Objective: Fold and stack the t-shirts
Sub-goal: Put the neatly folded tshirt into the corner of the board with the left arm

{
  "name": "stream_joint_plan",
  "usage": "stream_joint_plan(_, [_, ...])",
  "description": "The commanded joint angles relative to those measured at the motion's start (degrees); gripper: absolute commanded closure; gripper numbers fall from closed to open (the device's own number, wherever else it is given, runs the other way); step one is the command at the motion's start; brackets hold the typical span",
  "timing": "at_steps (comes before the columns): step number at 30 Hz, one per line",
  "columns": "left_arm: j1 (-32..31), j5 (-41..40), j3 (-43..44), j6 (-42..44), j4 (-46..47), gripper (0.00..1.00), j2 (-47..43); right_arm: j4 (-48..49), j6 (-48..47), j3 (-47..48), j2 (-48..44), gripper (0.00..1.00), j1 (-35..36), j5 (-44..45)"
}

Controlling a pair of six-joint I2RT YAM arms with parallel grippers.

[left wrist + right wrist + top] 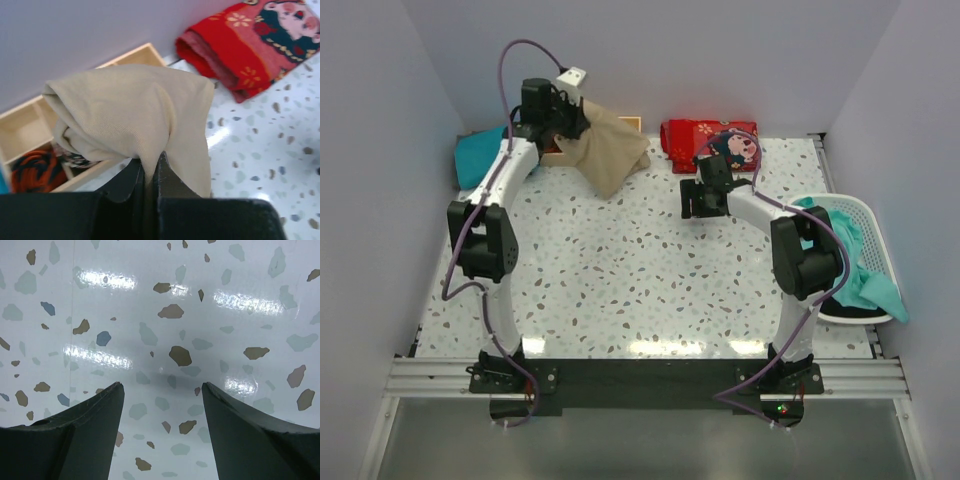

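The tan-beige t-shirt [608,148] hangs bunched at the back left of the table, over the wooden box. My left gripper [570,120] is shut on it; in the left wrist view the cloth [130,110] is pinched between the two black fingers [170,182]. A teal t-shirt [480,152] lies folded at the far left. More teal cloth [855,265] spills from the white basket [860,215] on the right. My right gripper [702,207] is open and empty above bare tabletop, which shows between its fingers [95,415] in the right wrist view.
A wooden compartment box [25,127] stands against the back wall, with dark orange-and-blue cloth [37,167] in one cell. A folded red patterned cloth [710,135] lies at the back centre; it also shows in the left wrist view [240,42]. Walls close in on three sides.
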Motion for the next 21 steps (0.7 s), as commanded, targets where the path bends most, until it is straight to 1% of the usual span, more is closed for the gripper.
stream_joint_plan(1, [5.64,-6.88,9.31,8.3,-4.75,1.0,2.06,0.14,0.06,0.2,-3.49,0.32,-0.21,-0.07])
stream_joint_plan(3, [8.54,-7.23,11.6,9.27,-5.1,1.0,4.26,0.14,0.06,0.46,-3.23,0.32,-0.21,-0.33])
stream_joint_plan(6, [13.02,-8.2,18.19,10.94,-6.58,1.0,8.73,-0.13,0.15,0.81,-2.52,0.32,-0.3,-0.43])
stream_joint_plan(7, [14.16,-8.28,21.78,11.03,-6.77,1.0,9.88,-0.04,0.15,0.82,-2.35,0.32,-0.3,-0.51])
stream_joint_plan(8, [16.43,-8.11,23.38,10.95,-6.77,1.0,12.06,0.05,0.23,0.99,-2.08,0.32,-0.21,-0.51])
stream_joint_plan(10, [18.56,-7.32,26.2,10.6,-5.98,1.0,13.66,-0.3,0.23,1.69,-0.77,0.32,-0.3,-0.51])
stream_joint_plan(11, [20.22,-7.06,26.55,10.51,-5.28,1.0,14.62,-0.3,0.32,2.22,-0.24,0.32,-0.21,-0.51])
stream_joint_plan(13, [21.64,-7.23,26.65,10.24,-3.0,1.0,15.25,-0.57,0.67,2.83,1.08,0.32,-0.21,-1.83])
stream_joint_plan(15, [23.4,-9.67,26.56,10.5,-1.94,1.0,15.86,-0.65,0.76,3.36,1.7,0.33,-0.21,-2.62])
stream_joint_plan(17, [25.67,-10.13,26.56,10.25,-1.85,1.0,15.95,-0.65,0.76,3.8,2.57,0.32,-0.21,-2.89])
stream_joint_plan(20, [29.18,-8.9,23.84,7.7,0.6,1.0,14.47,-1.01,1.02,4.33,3.54,0.33,-0.21,-3.76])
stream_joint_plan(21, [29.9,-8.12,22.01,7.09,2.96,1.0,14.11,-0.92,1.11,4.42,3.81,0.33,-0.21,-4.11])
